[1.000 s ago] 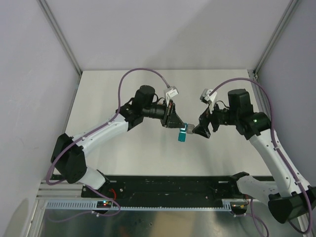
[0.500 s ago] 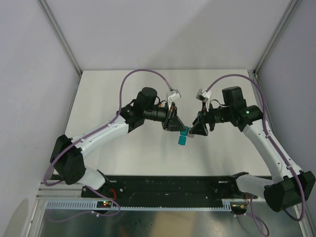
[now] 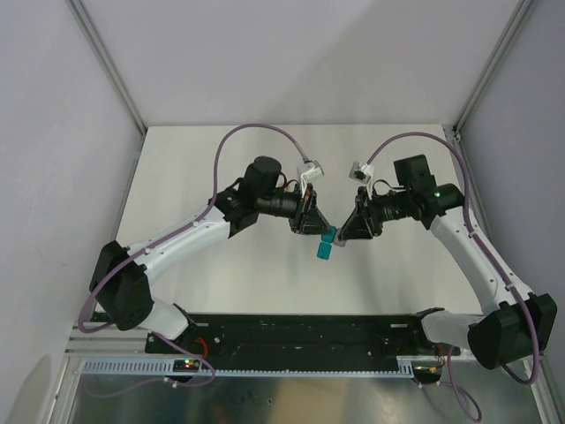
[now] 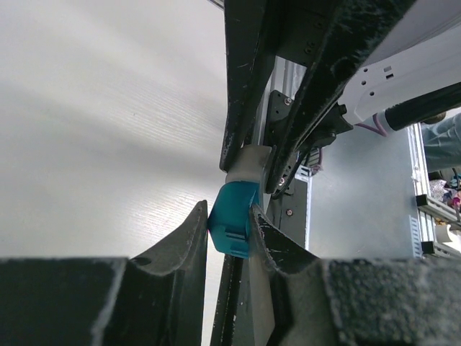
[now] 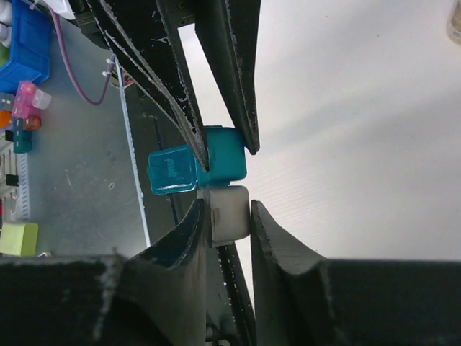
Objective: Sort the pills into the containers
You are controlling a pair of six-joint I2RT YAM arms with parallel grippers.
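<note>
The teal-blue box (image 3: 325, 250) hangs in the air over the middle of the table (image 3: 221, 168), between both grippers. My left gripper (image 4: 229, 216) is shut on its teal body (image 4: 234, 227). My right gripper (image 5: 229, 209) is shut on the grey part (image 5: 229, 214) of the same box, coming from the opposite side. A small teal flap (image 5: 171, 171) sticks out sideways from the body. In the top view the two grippers, left (image 3: 323, 234) and right (image 3: 339, 236), meet tip to tip. No pills show. A sliver of something amber (image 5: 455, 21) is cut off at the right wrist view's edge.
A black rail (image 3: 309, 331) runs along the table's near edge, with a metal bench (image 3: 265, 397) below it. Grey walls close the table on the left, back and right. A blue bin and small coloured items (image 5: 25, 58) lie off the table.
My right gripper has closed from wide open onto the box's grey part, and its arm has drawn a little further in. The left gripper keeps its hold and barely moves.
</note>
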